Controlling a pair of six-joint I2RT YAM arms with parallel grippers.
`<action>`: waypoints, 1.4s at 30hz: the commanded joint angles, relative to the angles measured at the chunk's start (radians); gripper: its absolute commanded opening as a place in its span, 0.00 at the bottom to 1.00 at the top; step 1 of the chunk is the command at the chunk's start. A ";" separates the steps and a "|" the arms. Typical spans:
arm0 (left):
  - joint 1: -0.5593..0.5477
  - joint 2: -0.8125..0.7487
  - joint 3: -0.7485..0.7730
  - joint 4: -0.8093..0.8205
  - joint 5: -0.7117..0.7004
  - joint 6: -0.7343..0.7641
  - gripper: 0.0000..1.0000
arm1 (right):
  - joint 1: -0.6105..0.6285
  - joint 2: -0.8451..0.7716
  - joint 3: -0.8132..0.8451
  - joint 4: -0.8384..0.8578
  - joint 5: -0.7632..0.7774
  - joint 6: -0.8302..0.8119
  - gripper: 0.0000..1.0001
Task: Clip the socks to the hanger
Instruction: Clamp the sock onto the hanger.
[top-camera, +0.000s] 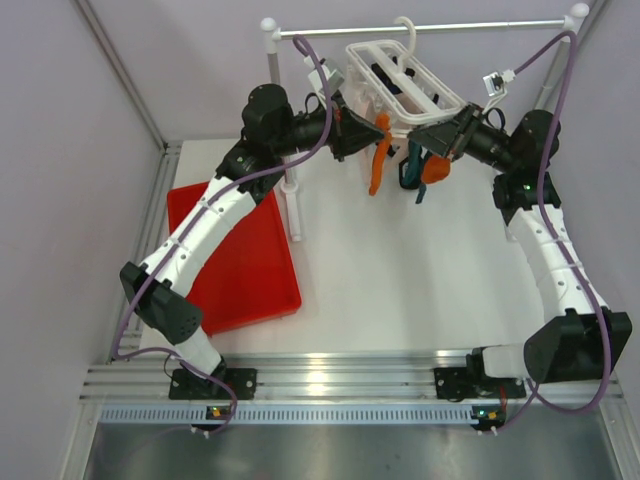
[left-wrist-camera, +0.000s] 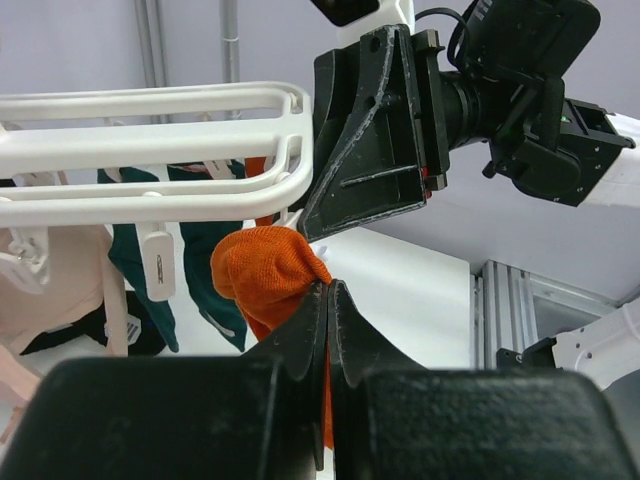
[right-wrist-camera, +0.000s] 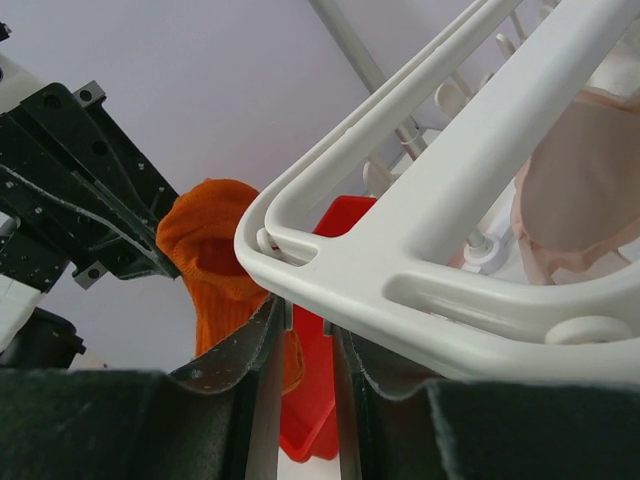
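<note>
The white hanger (top-camera: 400, 75) hangs by its hook from the rail. My left gripper (top-camera: 350, 128) is shut on an orange sock (top-camera: 378, 150), holding its cuff just under the frame's corner; in the left wrist view the sock (left-wrist-camera: 268, 275) bunches above my closed gripper (left-wrist-camera: 329, 292). My right gripper (top-camera: 443, 135) is at the frame's near corner, jaws narrowly apart and pinching a small white clip under the frame (right-wrist-camera: 420, 250); in the right wrist view this gripper (right-wrist-camera: 310, 322) has the orange sock (right-wrist-camera: 215, 250) just beside it. A second orange sock (top-camera: 436, 167) and teal socks (top-camera: 410, 165) hang clipped.
A red tray (top-camera: 235, 250) lies at the left of the table. The metal rail stand (top-camera: 420, 27) spans the back, its white post (top-camera: 291, 190) by the tray. Pale pink socks (left-wrist-camera: 50, 290) and black ones hang from other clips.
</note>
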 joint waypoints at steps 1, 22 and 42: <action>0.003 0.011 0.024 0.064 0.036 0.039 0.00 | -0.008 0.000 0.045 0.074 -0.012 0.006 0.00; 0.029 0.020 0.017 0.088 0.105 0.093 0.00 | -0.022 0.014 0.037 0.130 -0.061 0.055 0.00; 0.029 0.026 0.009 0.113 0.134 0.094 0.00 | -0.022 0.015 0.049 0.147 -0.083 0.090 0.58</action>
